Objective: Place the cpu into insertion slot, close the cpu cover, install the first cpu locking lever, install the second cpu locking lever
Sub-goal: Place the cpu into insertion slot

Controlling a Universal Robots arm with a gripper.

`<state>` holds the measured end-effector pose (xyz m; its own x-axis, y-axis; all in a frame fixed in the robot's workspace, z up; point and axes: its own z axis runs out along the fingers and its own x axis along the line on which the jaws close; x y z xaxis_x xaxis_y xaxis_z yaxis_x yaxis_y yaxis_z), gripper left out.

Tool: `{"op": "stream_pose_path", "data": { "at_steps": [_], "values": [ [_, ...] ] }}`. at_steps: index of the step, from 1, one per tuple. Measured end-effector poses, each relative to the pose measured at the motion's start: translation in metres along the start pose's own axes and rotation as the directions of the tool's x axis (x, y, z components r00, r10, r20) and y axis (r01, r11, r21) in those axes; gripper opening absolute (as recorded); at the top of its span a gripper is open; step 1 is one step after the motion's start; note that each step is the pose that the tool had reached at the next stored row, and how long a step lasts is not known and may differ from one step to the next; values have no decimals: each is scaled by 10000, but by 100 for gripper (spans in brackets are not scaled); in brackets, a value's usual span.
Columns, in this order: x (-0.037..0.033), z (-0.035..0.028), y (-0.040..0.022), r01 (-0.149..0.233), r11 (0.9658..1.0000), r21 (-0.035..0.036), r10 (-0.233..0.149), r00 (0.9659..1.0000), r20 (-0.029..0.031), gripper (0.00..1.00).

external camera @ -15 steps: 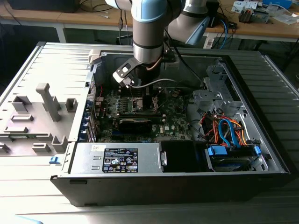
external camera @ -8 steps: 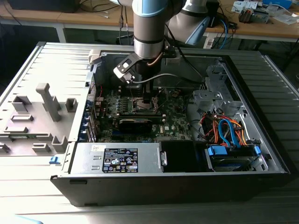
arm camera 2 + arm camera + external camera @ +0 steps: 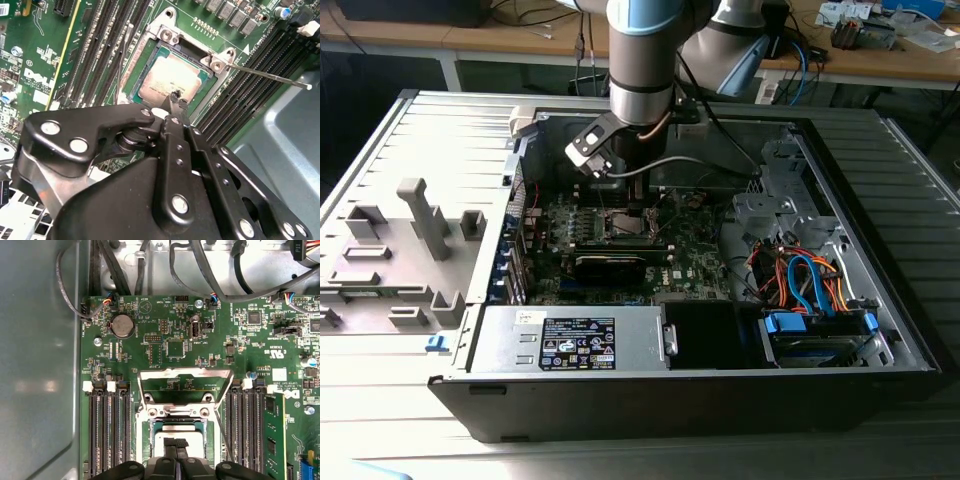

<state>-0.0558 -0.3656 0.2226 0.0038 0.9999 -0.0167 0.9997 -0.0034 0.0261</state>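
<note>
Occupying the near edge of the open computer case: one grey power supply. Behind it, the green motherboard, carrying the insertion slot with the cpu seated flat inside. Above the cpu, the gripper, fingers clenched together and empty, tips at the chip's metal top; contact cannot be told. Beside the slot, the cpu cover, swung open, clear of the cpu. Farthest, a cluttered wooden table.

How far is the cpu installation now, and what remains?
The cpu already lies in the insertion slot. The gripper, shut, is poised right at the cpu's top. The cpu cover lies flipped open and a locking lever sticks out unlatched, so closing the cover and both levers remain.
</note>
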Motion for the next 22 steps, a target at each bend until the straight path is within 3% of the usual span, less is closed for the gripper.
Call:
{"op": "stream_pose_path", "data": {
  "at_steps": [7, 22],
  "values": [
    [-1, -28, 1, 0, 10000, -2, 0, 10000, -26, 11],
    [-3, -102, 3, 0, 10000, 0, 0, 10000, -24, 11]
  ]
}}
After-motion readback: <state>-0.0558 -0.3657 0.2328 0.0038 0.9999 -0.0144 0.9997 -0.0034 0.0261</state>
